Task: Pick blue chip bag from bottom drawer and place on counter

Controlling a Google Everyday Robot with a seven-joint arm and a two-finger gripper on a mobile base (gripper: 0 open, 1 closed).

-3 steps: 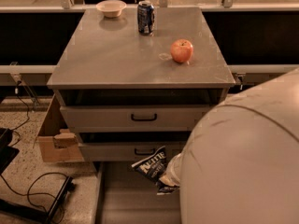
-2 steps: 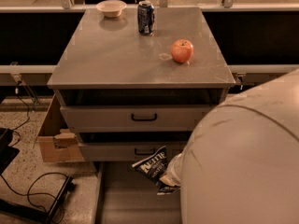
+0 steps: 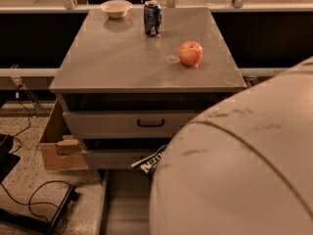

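blue chip bag [image 3: 150, 163] over bottom drawer [image 3: 122, 207] | claw hidden behind arm [image 3: 234, 170], grip cannot tell

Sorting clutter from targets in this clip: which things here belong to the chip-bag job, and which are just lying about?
Job:
blue chip bag, above the open bottom drawer
counter
gripper, hidden behind the robot's arm at lower right

Lying about:
bowl, soda can and apple, all on the counter
cardboard box and cables on the floor
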